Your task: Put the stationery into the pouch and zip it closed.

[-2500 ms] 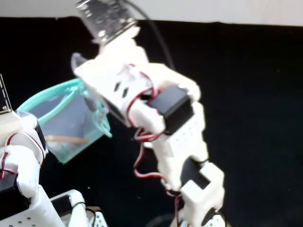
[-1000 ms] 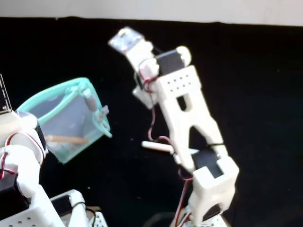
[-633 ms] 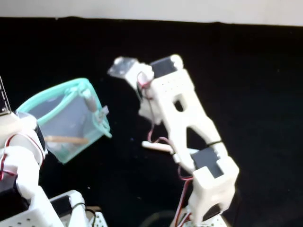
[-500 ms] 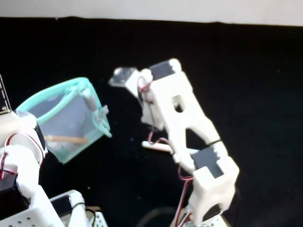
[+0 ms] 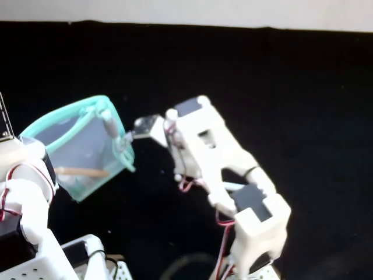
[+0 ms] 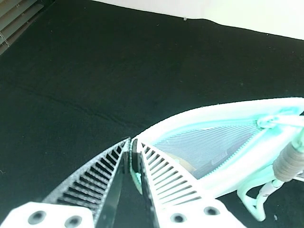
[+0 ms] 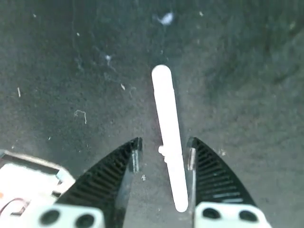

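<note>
STEP: pick up the white pen (image 7: pixel 166 104) for the pouch (image 5: pixel 81 143) | RIGHT: right gripper (image 7: pixel 164 142) spread, one finger on either side of the pen, which lies flat on the tabletop (image 5: pixel 303 105), mid-width | LEFT: left gripper (image 6: pixel 132 154) clenched on the pouch rim near the left edge, mouth open | NEXT: probably close, lift, carry to the mouth; zip not yet done

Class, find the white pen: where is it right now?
In the right wrist view, the white pen lies flat on the black table, between the open fingers of the right gripper.
</note>
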`<action>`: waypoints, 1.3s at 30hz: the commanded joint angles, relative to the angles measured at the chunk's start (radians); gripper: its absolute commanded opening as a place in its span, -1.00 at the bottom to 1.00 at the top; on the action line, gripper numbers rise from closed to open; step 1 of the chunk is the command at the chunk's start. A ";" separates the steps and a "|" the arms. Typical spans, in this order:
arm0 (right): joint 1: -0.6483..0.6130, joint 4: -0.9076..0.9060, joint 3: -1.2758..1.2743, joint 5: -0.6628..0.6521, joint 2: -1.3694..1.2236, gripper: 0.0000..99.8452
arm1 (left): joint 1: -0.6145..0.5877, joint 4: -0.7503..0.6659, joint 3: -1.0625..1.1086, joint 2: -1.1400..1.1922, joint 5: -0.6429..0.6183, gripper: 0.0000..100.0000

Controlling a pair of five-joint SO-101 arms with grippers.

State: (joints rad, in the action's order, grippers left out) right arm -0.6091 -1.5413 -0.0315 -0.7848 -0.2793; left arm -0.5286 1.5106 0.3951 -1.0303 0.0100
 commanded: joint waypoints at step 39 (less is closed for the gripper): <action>0.116 0.277 -0.010 0.178 0.047 -0.98 | -0.010 0.000 0.019 0.008 0.005 -0.99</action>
State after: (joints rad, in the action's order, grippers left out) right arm -0.5478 -1.2681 -0.1435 -0.6805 -0.2808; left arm -0.5286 1.5106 0.3951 -1.0303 0.0100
